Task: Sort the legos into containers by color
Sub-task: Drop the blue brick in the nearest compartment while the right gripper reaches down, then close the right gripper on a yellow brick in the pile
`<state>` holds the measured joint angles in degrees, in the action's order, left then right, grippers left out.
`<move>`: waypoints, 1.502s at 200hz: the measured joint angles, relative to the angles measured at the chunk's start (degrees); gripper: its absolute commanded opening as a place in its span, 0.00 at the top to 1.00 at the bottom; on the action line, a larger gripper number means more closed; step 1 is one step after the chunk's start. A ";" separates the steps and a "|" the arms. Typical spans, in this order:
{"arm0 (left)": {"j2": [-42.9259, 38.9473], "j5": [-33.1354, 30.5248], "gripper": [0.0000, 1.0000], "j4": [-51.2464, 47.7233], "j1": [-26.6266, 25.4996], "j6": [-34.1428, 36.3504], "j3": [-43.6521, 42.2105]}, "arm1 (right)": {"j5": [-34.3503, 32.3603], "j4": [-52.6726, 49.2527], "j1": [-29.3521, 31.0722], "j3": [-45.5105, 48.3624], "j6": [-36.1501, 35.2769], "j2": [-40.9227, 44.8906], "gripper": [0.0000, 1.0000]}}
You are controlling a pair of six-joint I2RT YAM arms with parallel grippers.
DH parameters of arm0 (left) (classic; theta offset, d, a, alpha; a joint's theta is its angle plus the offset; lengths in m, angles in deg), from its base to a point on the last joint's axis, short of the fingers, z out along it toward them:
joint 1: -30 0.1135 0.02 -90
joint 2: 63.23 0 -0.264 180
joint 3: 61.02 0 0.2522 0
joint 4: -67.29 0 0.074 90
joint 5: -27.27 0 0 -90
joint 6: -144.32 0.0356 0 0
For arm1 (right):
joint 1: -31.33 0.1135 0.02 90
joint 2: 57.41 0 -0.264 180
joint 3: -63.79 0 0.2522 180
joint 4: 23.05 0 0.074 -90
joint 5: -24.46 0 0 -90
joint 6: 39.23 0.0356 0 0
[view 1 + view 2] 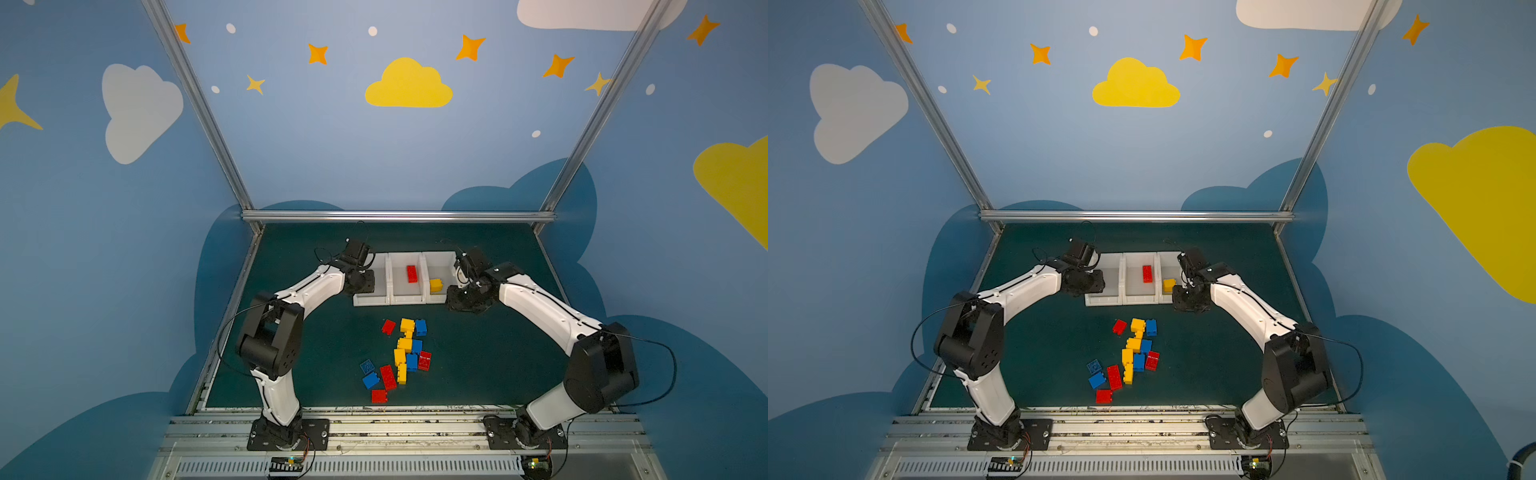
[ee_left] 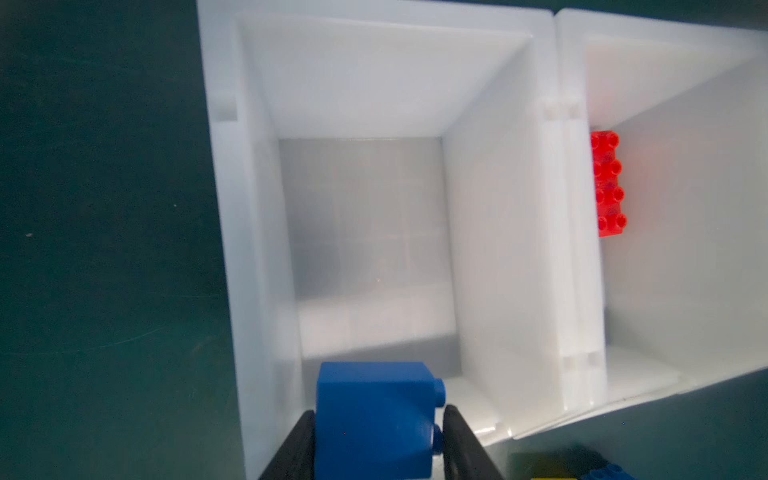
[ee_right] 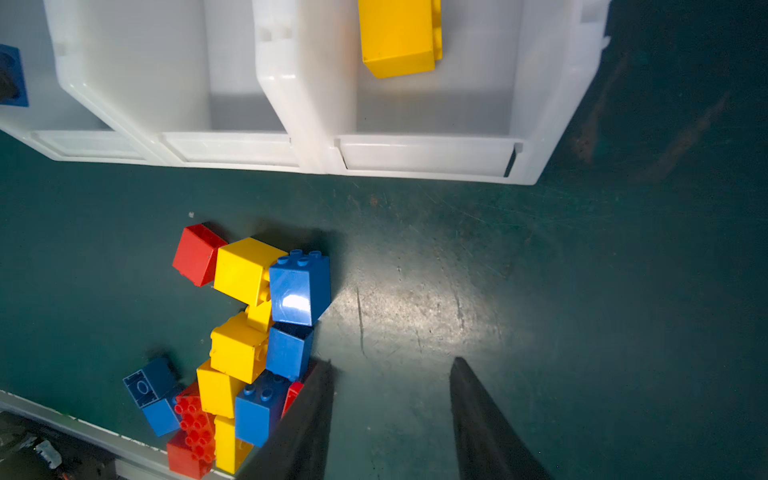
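Three white containers stand in a row at the back of the mat. My left gripper [image 2: 380,415] is shut on a blue lego [image 2: 374,390] and holds it over the near end of the left container [image 2: 478,249], whose floor is bare. The middle container [image 1: 409,300] holds a red lego [image 1: 412,274], and the right container [image 3: 424,158] holds a yellow lego [image 3: 399,37]. My right gripper [image 3: 391,362] is open with nothing in it, above the mat just in front of the right container. Several red, yellow and blue legos [image 1: 405,353] lie in a pile on the mat.
Bare green mat [image 1: 498,353] stretches right of the pile, and more lies left of it. A metal rail [image 1: 395,216] closes the back, sloped frame posts stand at both back corners, and a rail [image 1: 395,417] with the arm bases runs along the front edge.
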<state>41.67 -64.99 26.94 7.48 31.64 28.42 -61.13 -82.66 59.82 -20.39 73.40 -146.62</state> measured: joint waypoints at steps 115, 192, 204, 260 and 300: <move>-5.95 1.40 0.40 1.07 0.00 0.37 -2.29 | -0.39 -0.31 2.29 -0.02 0.92 -0.72 0.52; -19.50 -0.39 0.39 2.69 0.17 -2.47 -13.97 | -0.04 -0.11 7.50 -3.67 1.25 -7.23 0.52; -21.44 -0.87 0.38 2.75 0.33 -3.06 -15.74 | 0.02 0.00 8.70 -4.37 1.42 -8.79 0.52; -29.24 -2.73 0.37 2.62 1.01 -5.22 -23.34 | 0.20 -0.39 12.90 -8.98 1.60 -14.32 0.51; -33.79 -3.80 0.37 2.40 1.81 -5.88 -26.45 | 0.83 -0.46 16.09 -13.75 1.68 -18.47 0.45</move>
<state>7.88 -68.79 29.34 9.29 25.76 1.97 -60.30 -83.12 75.91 -34.13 75.08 -165.09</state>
